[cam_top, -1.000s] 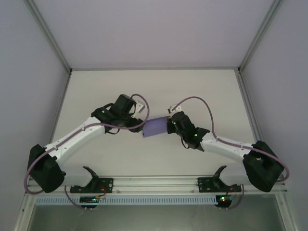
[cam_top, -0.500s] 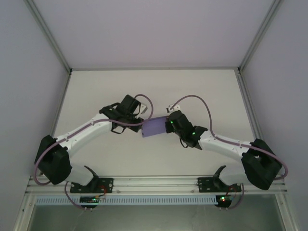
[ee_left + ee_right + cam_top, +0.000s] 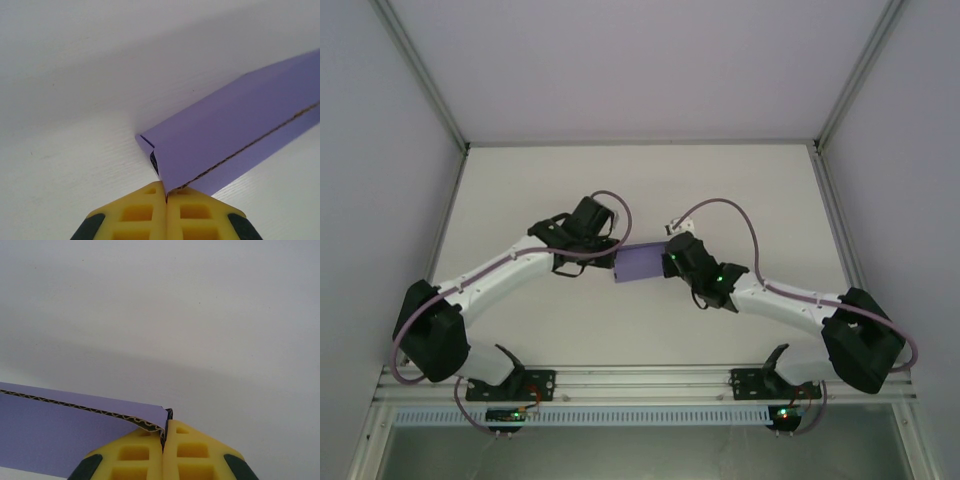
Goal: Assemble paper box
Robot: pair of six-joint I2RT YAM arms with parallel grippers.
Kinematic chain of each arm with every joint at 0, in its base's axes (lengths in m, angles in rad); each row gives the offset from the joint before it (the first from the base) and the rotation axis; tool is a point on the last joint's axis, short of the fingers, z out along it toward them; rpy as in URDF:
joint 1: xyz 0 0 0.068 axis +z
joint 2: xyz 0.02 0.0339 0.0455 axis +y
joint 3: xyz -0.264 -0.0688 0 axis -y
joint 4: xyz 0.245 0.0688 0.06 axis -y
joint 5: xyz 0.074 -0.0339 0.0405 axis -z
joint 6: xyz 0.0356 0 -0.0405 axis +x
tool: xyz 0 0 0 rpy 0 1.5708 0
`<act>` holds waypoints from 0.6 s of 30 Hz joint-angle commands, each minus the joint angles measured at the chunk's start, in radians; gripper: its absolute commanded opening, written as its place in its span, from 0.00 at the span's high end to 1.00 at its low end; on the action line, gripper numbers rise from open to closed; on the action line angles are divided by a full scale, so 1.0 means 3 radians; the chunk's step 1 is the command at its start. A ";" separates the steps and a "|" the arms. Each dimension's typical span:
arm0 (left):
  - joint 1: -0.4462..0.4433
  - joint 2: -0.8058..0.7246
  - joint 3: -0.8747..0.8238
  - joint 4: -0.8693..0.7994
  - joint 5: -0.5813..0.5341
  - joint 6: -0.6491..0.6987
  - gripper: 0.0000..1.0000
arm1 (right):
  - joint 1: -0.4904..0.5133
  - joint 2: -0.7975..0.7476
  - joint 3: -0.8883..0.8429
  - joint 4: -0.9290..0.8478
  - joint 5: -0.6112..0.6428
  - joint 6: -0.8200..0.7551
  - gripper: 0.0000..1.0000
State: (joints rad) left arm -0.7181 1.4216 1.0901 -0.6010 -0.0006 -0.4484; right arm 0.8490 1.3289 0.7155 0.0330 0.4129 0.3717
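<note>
The left gripper [image 3: 166, 194] has closed onto the paper box [image 3: 235, 135].

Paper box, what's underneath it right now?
Bare white table shows beneath the paper box, which the left gripper and right gripper pinch at opposite ends. From above, the paper box hides the patch directly under it.
</note>
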 commanded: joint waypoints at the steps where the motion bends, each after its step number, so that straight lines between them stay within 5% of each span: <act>1: -0.0061 -0.0019 0.0064 0.0034 -0.0164 -0.0588 1.00 | 0.0053 0.0082 -0.0074 -0.0491 0.0010 0.0268 0.95; 13: -0.0428 0.0226 0.0112 -0.0255 -0.0770 -0.0693 1.00 | 0.0111 0.0083 -0.0086 -0.0459 0.0113 0.0317 0.94; 18: -0.0466 0.0117 -0.0344 0.0081 -0.0607 -0.0963 1.00 | 0.0136 0.0087 -0.0178 -0.0309 0.0166 0.0327 0.94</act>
State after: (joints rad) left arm -0.8448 1.4513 1.0733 -0.5728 -0.2367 -0.6697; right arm 0.8749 1.3289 0.7094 0.0269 0.4744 0.4473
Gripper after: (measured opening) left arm 0.041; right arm 0.064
